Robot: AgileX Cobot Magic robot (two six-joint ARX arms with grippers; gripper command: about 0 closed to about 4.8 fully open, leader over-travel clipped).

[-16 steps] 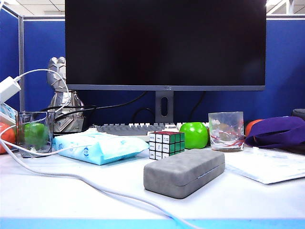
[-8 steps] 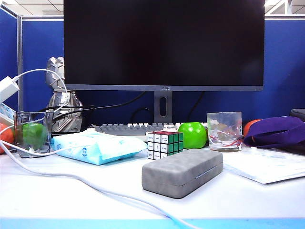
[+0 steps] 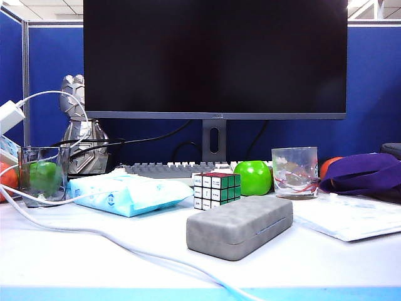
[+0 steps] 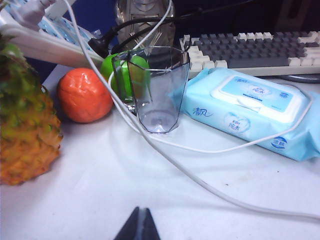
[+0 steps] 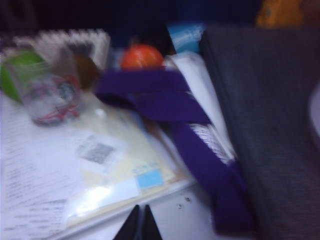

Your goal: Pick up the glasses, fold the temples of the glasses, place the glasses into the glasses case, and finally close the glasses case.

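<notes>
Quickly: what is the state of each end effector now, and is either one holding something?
Left end effector: closed, holding nothing, above the white table.
Right end effector: closed, holding nothing, near the purple fabric strap.

Glasses unseen, glasses case closed; right wrist view blurred; pineapple edge-cropped.

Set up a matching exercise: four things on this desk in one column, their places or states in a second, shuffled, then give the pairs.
1. glasses case
2. puzzle cube
3. left gripper
4. orange ball

A. just behind the case
B. closed, lying at the front of the desk
C. beside the pineapple
D. shut, holding nothing, above bare desk

Pairs: 1-B, 2-A, 3-D, 4-C
</notes>
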